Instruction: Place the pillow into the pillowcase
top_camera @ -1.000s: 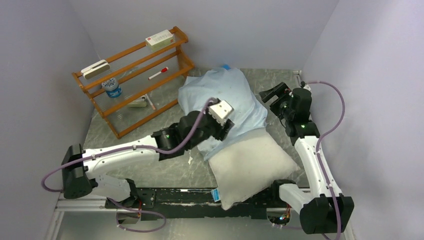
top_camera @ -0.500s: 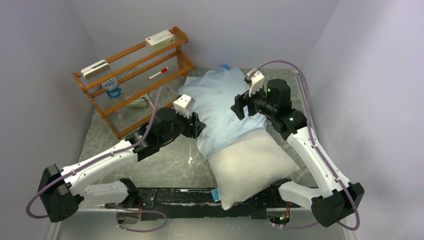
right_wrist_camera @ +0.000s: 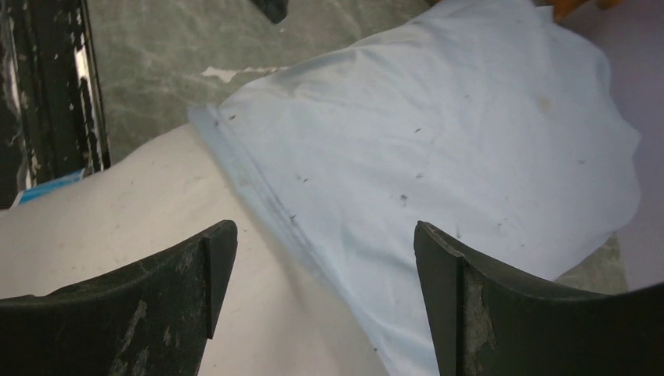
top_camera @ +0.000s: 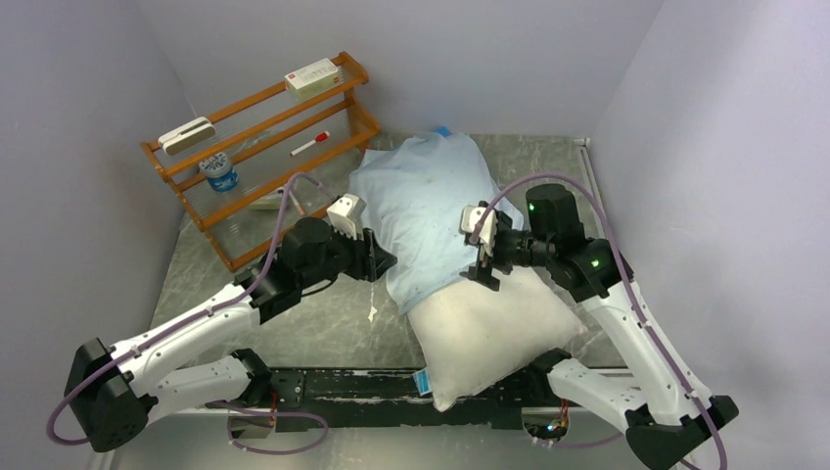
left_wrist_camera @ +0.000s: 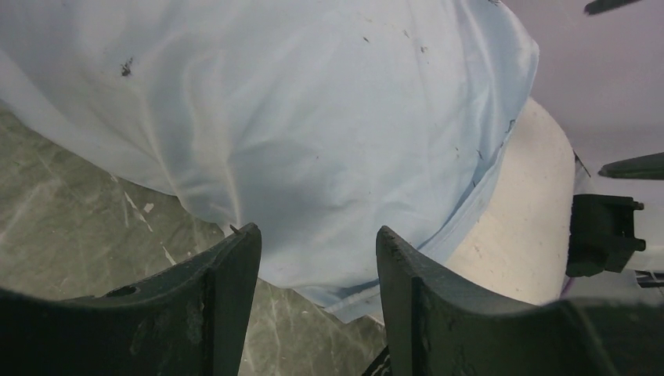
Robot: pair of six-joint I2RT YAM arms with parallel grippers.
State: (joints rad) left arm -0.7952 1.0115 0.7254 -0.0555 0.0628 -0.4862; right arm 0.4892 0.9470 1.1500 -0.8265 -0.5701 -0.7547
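We see the pillow (top_camera: 489,328) lying on the worktop (top_camera: 323,323), its near corner past the edge and its far half hidden under the pillowcase (top_camera: 431,196). The left gripper (left_wrist_camera: 317,239) and right gripper (right_wrist_camera: 325,227) flank the hem, fingers apart and holding nothing.

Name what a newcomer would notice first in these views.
The plump white stuffed pillow dominates the middle of the grey marbled table, its far half sheathed in the wrinkled pale-blue fabric pillowcase. On either side of the case's open hem, the left gripper and right gripper both hang open. A slanted orange wooden rack holding small items stands at the far left.
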